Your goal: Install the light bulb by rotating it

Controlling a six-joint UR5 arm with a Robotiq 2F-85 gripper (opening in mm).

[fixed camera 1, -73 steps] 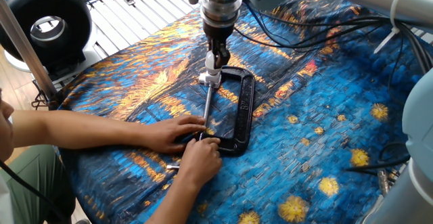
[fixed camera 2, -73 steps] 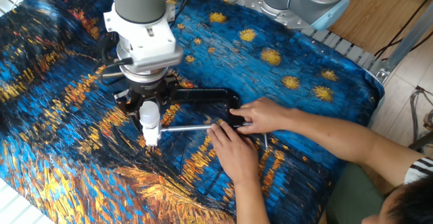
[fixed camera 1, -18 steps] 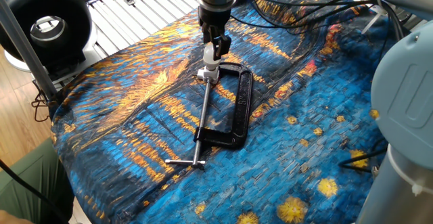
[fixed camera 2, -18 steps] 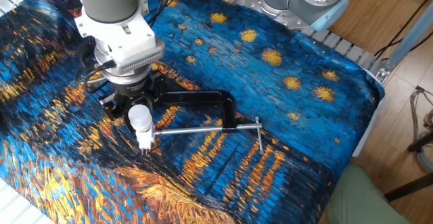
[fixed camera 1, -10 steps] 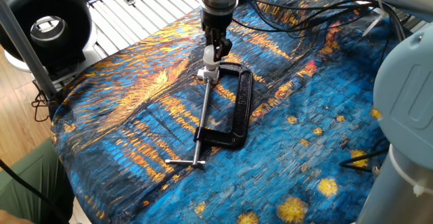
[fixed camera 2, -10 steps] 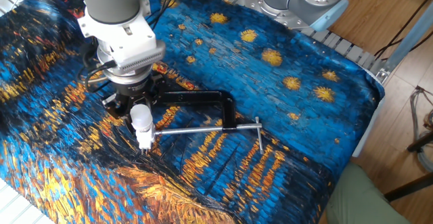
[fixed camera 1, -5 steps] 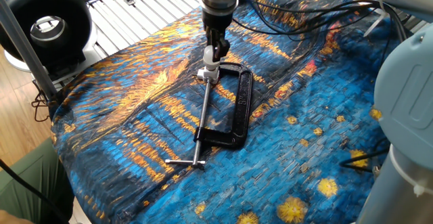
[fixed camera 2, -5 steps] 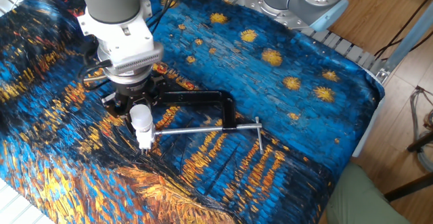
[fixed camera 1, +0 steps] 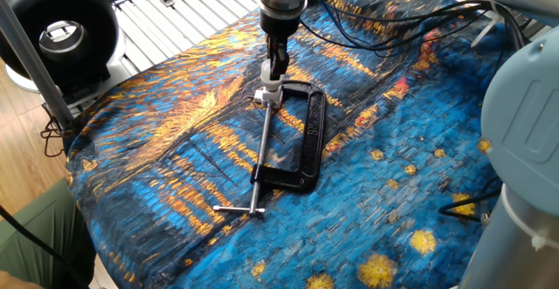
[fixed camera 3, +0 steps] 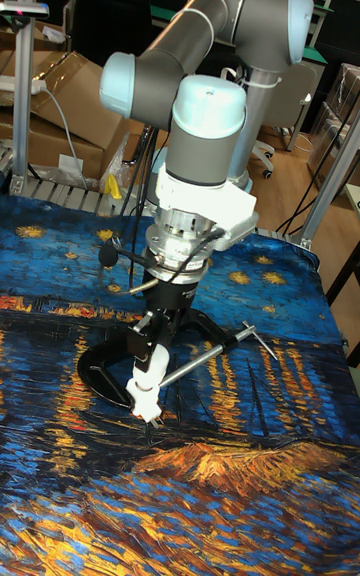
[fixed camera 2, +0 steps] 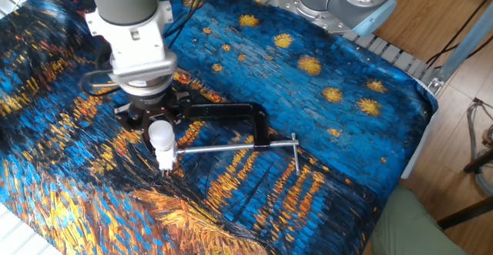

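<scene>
My claw [fixed camera 2: 159,130] points straight down, fingers clenched on the light bulb [fixed camera 2: 161,138], which sits upright between them above its white socket [fixed camera 3: 146,403]. The black C-clamp [fixed camera 1: 307,141] lies flat just beside and below me.

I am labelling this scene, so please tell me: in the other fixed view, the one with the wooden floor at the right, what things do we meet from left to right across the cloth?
The light bulb under the gripper → black C-clamp frame → the clamp's T-handle → yellow star patches on the cloth's right part.
</scene>
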